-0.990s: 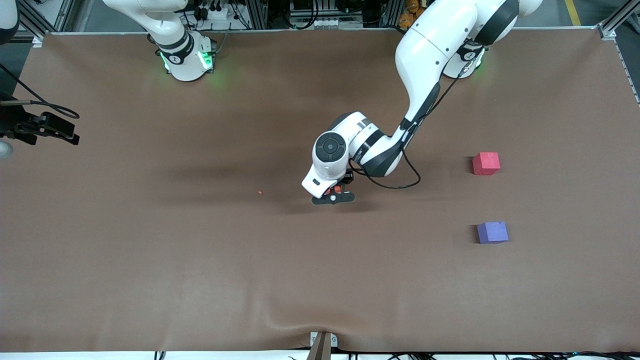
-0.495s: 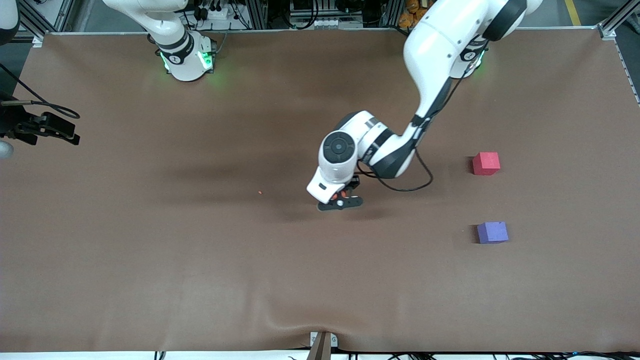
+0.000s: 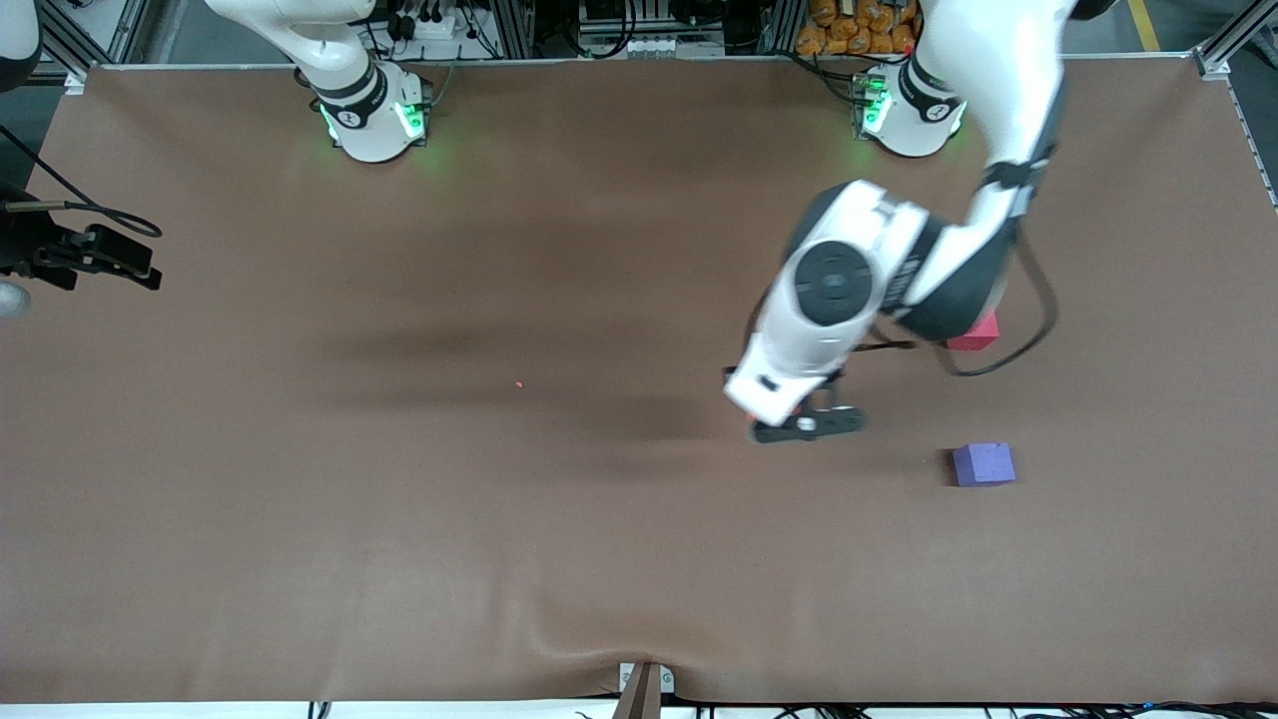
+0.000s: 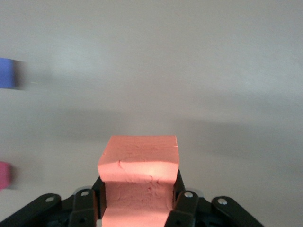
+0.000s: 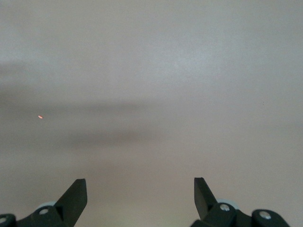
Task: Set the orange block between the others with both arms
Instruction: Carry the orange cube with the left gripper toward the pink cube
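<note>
A brown mat (image 3: 399, 519) covers the whole table, matte and plain, with a shallow wrinkle running along its edge nearest the camera. A metal clamp (image 3: 644, 689) sits at the middle of that edge. A tiny orange speck (image 3: 519, 383) lies on the mat toward the right arm's end. Soft dark shadows band the middle of the mat. Aluminium framing (image 3: 1223, 45) borders the table's corner, and cables and a power strip (image 3: 429, 22) hang along the top edge. A pile of orange items (image 3: 844, 25), possibly toys, sits there too. Grey floor with a yellow line (image 3: 1143, 22) shows past the frame
</note>
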`<control>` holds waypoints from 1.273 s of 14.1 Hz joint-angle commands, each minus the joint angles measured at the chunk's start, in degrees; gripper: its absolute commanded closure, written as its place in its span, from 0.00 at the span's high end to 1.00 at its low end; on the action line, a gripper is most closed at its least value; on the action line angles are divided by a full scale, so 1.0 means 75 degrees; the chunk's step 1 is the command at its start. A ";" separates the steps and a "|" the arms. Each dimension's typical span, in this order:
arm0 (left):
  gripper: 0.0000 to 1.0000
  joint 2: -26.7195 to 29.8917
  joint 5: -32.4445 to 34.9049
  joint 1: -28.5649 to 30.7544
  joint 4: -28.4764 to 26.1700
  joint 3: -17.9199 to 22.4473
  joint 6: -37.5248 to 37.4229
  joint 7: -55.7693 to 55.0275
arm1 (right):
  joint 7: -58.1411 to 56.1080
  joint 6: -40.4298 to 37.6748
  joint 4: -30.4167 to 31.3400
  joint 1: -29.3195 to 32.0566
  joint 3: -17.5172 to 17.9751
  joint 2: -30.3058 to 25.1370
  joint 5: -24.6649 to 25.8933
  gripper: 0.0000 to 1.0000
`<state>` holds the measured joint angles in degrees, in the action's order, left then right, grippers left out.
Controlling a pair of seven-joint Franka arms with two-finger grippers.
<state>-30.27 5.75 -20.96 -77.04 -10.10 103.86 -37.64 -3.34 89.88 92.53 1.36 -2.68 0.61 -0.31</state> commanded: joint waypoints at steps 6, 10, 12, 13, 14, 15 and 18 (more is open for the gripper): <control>0.00 0.1807 0.0148 0.1351 -0.1761 -0.0106 -0.0371 0.1769 | 0.0129 0.0086 0.0037 -0.0076 -0.0018 -0.0023 -0.0063 1.00; 0.00 0.2522 0.0160 0.2230 -0.2978 -0.0118 -0.0056 0.3010 | 0.0129 0.0075 0.0037 -0.0076 -0.0018 -0.0023 -0.0052 1.00; 0.00 0.2850 0.0160 0.2769 -0.3739 -0.0129 0.0528 0.3772 | 0.0129 0.0086 0.0037 -0.0088 -0.0006 -0.0023 -0.0063 1.00; 0.00 0.2956 0.0160 0.2992 -0.4126 -0.0118 0.0903 0.4124 | 0.0129 0.0086 0.0037 -0.0088 -0.0006 -0.0023 -0.0064 1.00; 0.00 0.3027 0.0148 0.3203 -0.4513 -0.0118 0.1289 0.4360 | 0.0129 0.0086 0.0037 -0.0088 -0.0018 -0.0023 -0.0052 1.00; 0.00 0.3062 0.0148 0.3402 -0.4876 -0.0129 0.1641 0.4466 | 0.0129 0.0086 0.0037 -0.0088 -0.0006 -0.0023 -0.0063 1.00; 0.00 0.2935 0.0148 0.3813 -0.5710 -0.0118 0.3022 0.4631 | 0.0117 0.0110 0.0026 -0.0205 -0.0018 0.0013 -0.0052 1.00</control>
<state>-9.99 5.75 5.64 -114.21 -10.18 120.24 -3.61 -3.33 90.22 92.64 0.93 -2.58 0.68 -0.34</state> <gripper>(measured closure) 0.463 0.000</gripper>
